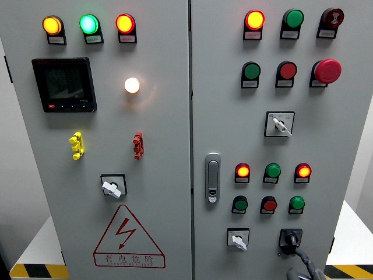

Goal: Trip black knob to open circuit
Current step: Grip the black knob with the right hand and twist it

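Low on the right door, the right hand [300,265] reaches up from the bottom edge, one finger touching the black knob [290,238]; its grip can't be judged. Next, a firm twist.

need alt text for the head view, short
A robot hand reaches up from the lower right toward the black rotary knob on a grey electrical cabinet covered in lit indicator lamps, pushbuttons and selector switches.
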`<state>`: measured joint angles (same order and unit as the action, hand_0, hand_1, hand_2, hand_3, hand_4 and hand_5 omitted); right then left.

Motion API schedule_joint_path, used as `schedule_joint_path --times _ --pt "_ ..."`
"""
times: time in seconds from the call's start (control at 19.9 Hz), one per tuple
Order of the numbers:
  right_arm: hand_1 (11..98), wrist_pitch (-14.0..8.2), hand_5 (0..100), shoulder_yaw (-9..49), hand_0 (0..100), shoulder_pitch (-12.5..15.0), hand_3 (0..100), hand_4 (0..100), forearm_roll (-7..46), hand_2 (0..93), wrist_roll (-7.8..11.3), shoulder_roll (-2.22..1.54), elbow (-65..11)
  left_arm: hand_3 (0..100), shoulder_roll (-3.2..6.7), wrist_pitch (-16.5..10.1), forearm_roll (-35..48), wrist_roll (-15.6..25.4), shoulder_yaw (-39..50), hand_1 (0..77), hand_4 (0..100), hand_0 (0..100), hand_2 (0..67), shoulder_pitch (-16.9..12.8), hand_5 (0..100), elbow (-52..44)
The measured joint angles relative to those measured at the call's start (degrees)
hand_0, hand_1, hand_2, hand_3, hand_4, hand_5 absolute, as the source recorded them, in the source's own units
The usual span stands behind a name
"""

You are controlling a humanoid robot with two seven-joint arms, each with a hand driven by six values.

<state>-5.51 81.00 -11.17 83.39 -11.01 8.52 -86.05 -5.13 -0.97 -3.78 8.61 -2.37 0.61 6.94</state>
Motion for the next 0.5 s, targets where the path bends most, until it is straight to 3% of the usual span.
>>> schedule_joint_path --times 0.5 --pt "57.5 0.3 100 -0.5 100 -0.3 95 100 -0.2 0.9 -0.34 0.00 0.0 21 -0.03 0.0 0.0 0.0 0.0 3.0 7 0 13.0 0.0 1 0.0"
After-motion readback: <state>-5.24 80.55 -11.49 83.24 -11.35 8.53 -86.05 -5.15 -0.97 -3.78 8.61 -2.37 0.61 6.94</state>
